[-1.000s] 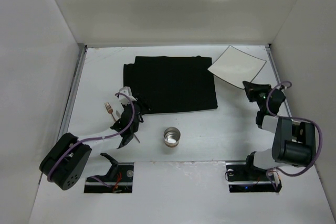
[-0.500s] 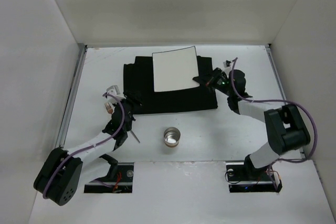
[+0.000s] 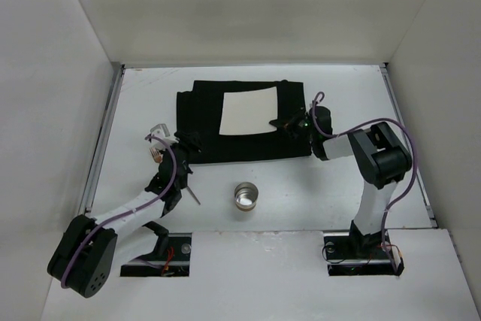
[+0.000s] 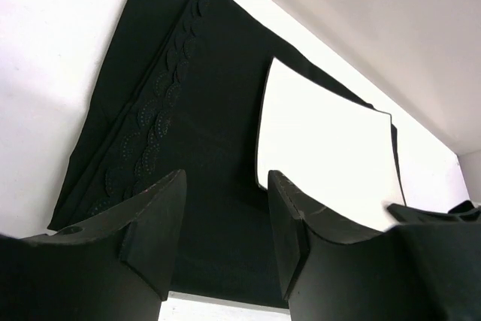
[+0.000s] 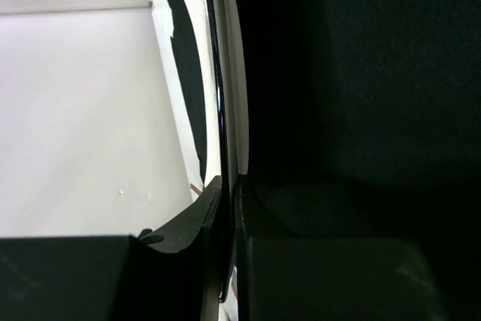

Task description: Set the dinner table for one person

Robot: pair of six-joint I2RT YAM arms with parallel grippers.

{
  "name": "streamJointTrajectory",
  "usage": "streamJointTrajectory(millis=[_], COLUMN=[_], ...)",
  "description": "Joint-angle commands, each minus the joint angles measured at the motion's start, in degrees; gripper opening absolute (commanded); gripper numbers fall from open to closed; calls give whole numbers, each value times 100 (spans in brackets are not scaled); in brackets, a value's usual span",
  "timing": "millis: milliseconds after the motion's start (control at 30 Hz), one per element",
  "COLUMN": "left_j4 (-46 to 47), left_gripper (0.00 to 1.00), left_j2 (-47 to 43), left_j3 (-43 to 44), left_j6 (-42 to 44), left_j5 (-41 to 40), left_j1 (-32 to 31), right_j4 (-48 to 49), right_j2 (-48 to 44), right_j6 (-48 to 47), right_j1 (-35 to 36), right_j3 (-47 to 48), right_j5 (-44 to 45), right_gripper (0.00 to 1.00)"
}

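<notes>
Surface: large matte white dinner table [image 3: 338, 186], walled on 3 sides.

- Item 1: black rectangular cloth mat [image 3: 197, 122], far centre of the surface.
- Item 2: flat white square plate [image 3: 250, 110], over the mat and right of its middle. Its right edge is pinched in the right claw [image 3: 289, 122].
- Item 3: round metal cup [image 3: 246, 195], near side, well apart.
- Left claw [image 4: 225, 182]: parted, empty, at the mat's near-left corner.

Handling: seat the plate flat before letting go (full contact cannot be told).

Clearance: bare mat lies left of the plate; the right wall is well apart.

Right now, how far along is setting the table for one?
Done: the black mat is spread on the dinner table, and the white plate is on it. In hand: the right claw grips the plate's edge; the left claw is open, empty. Left: the metal cup sits off the mat.
</notes>
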Motion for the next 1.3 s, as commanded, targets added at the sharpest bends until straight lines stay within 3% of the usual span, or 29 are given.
streamJointTrajectory(millis=[0,433,700,800,933,1067,1267], left_j4=[206,268,171,-57,-819,-1716,-3737], left_gripper=[45,45,45,45,44,44,44], left_j2=[56,293,232,101,-215,-672,-1551], left_j3=[-11,41,103,147,383,481,542], left_j6=[58,76,137,164,277,313,-222], left_j5=[-113,-139,-323,-543,-1183,-1755,-1818], left_j1=[-47,-82,-152,-362,-784,-1206,-1339], right_j4=[1889,1855,854,240,-797,-1317,-1933], right_j2=[-98,605,589,299,-131,-369,-247], right_j6=[347,426,41,-337,-925,-1375,-1797], right_j1=[124,160,64,-24,-156,-297,-332], right_j3=[573,740,599,590,581,660,995], right_j5=[-204,-291,-213,-81,393,666,728], right_gripper=[3,6,38,45,54,56,61])
